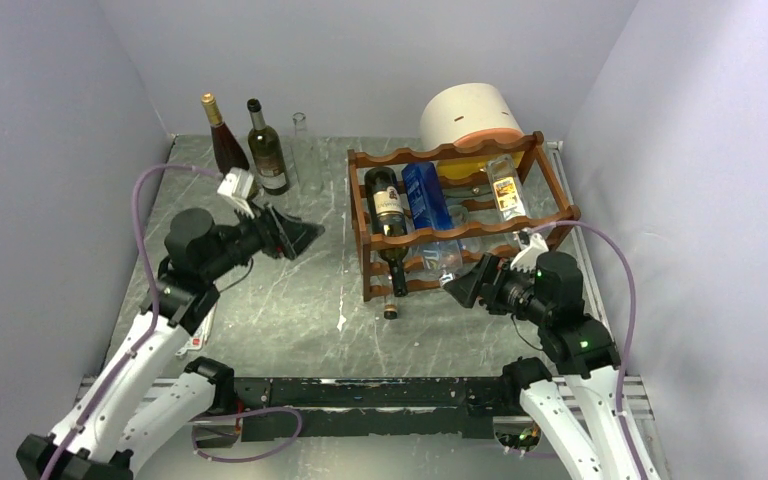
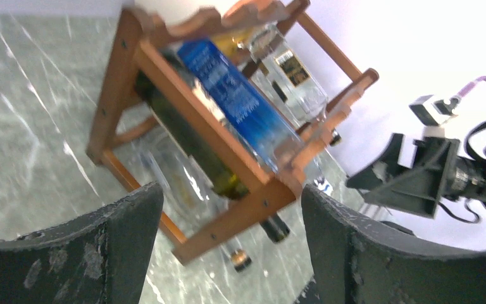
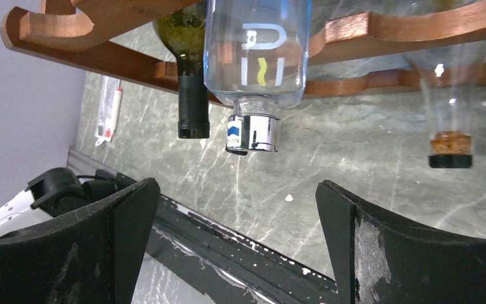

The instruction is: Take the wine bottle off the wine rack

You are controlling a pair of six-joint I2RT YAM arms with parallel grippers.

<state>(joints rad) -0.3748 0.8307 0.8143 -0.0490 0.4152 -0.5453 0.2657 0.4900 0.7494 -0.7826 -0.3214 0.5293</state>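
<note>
1. In the upper left of the overhead view, a brown bottle with a gold top and a standing green bottle are upright by the back wall. A clear glass stands just to their right.
2. Left of centre, your left gripper hangs above the marbled table, pointing right toward the rack. Its jaws are spread wide and hold nothing. In its wrist view the two dark fingers frame the rack.
3. At centre right, the reddish-brown wine rack stands on the table.
4. The wine bottle, dark green with a white label, lies in the leftmost cradle of the rack's top tier. Its neck points toward the bottom of the frame, past the front rail.
5. Just to its right lies a blue bottle. Further right lies a clear bottle with a yellow label.
6. Behind the rack, a white-and-orange cylinder rises toward the top of the frame.
7. At lower right, your right gripper sits near the rack's front. Its jaws are fully apart and empty. Its wrist view shows the wine bottle's dark neck in the upper left, beside a silver cap.
</note>
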